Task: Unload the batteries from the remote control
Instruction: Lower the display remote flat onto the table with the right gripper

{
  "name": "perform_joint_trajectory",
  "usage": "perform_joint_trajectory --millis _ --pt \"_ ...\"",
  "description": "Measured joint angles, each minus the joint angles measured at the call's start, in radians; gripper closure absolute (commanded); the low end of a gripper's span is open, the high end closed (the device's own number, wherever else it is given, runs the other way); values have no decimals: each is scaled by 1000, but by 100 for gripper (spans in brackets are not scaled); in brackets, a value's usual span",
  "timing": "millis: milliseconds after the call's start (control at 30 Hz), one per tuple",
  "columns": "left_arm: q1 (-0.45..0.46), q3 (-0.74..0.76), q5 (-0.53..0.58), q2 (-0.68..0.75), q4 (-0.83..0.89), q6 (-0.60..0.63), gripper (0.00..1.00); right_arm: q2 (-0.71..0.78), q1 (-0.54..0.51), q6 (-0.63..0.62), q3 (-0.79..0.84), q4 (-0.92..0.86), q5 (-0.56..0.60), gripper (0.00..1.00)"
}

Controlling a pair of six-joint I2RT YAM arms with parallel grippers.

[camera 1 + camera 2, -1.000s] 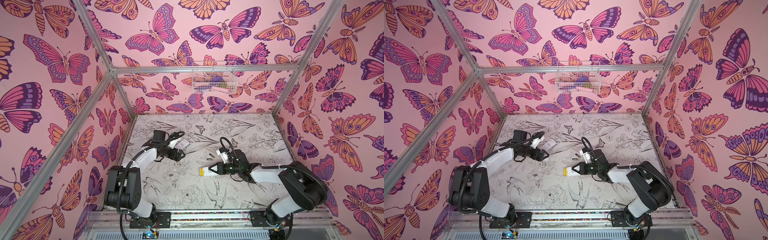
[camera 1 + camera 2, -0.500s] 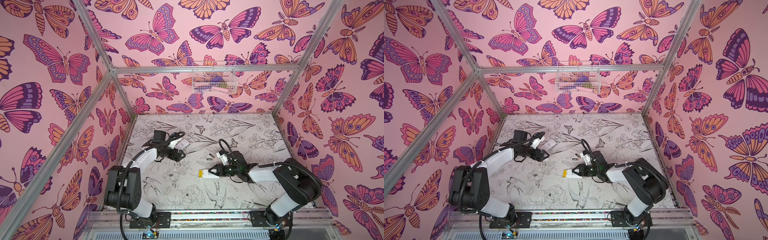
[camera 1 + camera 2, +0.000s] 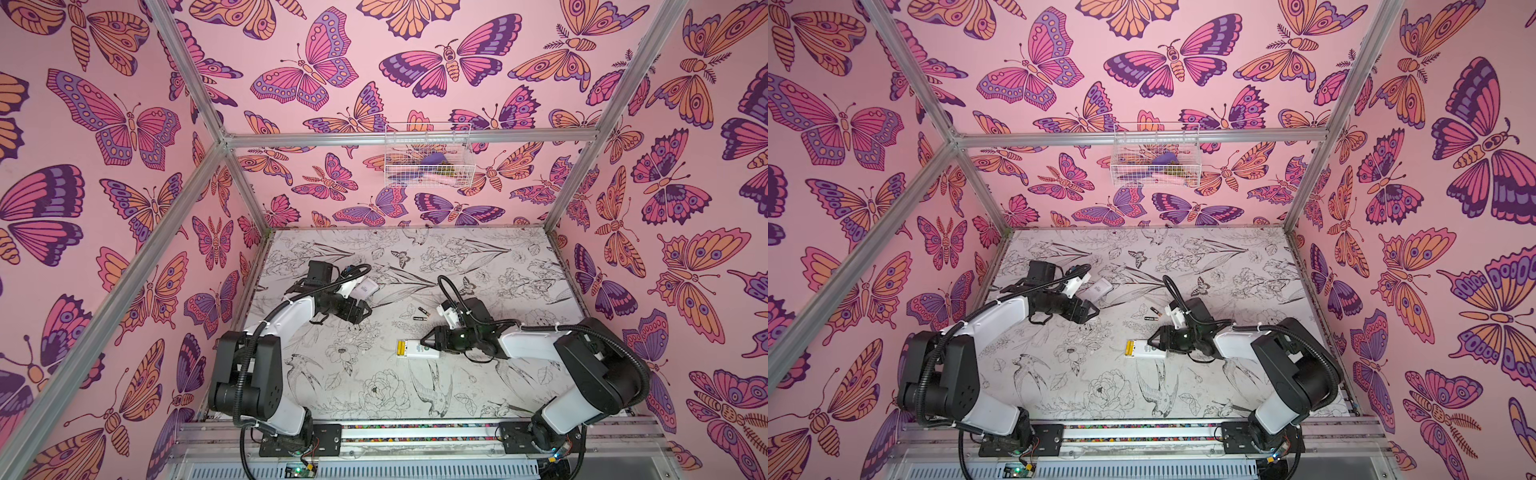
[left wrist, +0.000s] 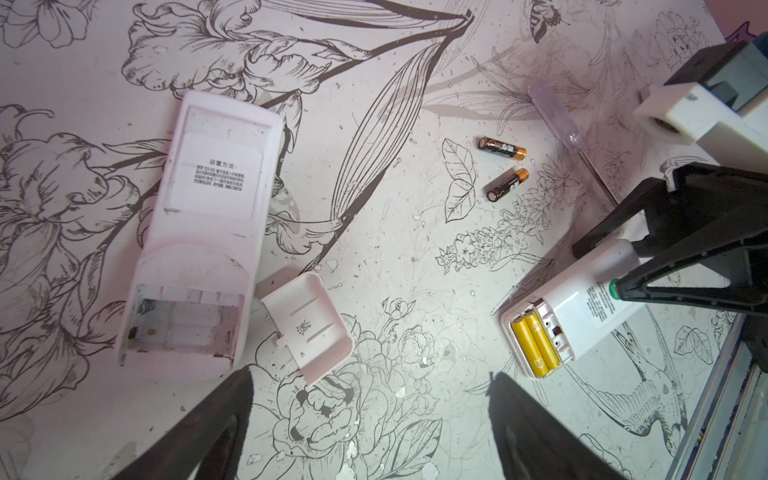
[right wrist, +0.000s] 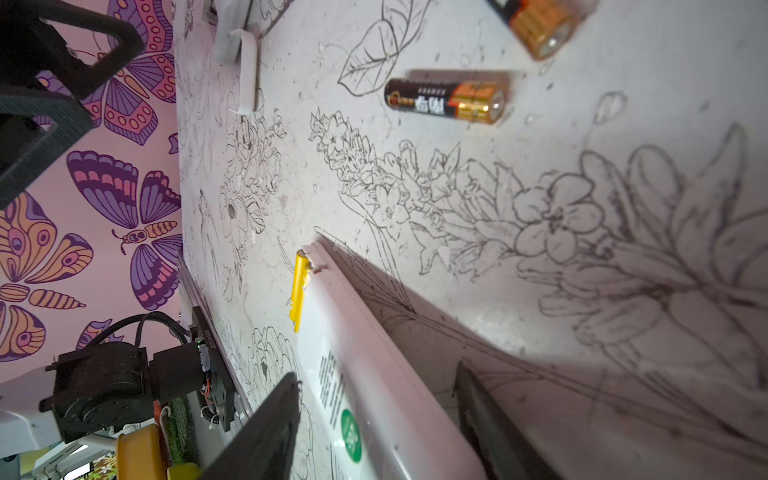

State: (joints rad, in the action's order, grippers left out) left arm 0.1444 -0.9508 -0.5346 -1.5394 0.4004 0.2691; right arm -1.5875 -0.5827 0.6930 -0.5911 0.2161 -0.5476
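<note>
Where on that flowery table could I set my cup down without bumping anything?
Bare: the far strip of table along the back wall, and the near strip between the small remote and the front rail. Crowded: the middle, with loose batteries, screwdriver, big remote and its cover.

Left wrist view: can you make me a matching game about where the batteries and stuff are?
Things:
1 yellow batteries
2 black batteries
3 long remote
4 cover

Places or states:
A loose, nearest the screwdriver
B battery slot empty
C inside the small remote
D off, beside the long remote's open end

Pairs: 1-C, 2-A, 3-B, 4-D
</note>
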Motion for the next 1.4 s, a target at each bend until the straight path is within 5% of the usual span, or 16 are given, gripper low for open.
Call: perform_joint_trajectory --millis 267,400,667,1400 --pt "0 0 4 0 0 0 8 135 0 -60 -5 -241 106 36" --pt "0 0 3 0 1 -9 8 224 -5 -74 -5 -328 142 44" --pt "0 0 4 -1 1 -16 8 306 -121 -79 29 -363 124 99" --pt "0 -8 4 -16 5 -16 8 115 -193 -72 23 -280 195 100"
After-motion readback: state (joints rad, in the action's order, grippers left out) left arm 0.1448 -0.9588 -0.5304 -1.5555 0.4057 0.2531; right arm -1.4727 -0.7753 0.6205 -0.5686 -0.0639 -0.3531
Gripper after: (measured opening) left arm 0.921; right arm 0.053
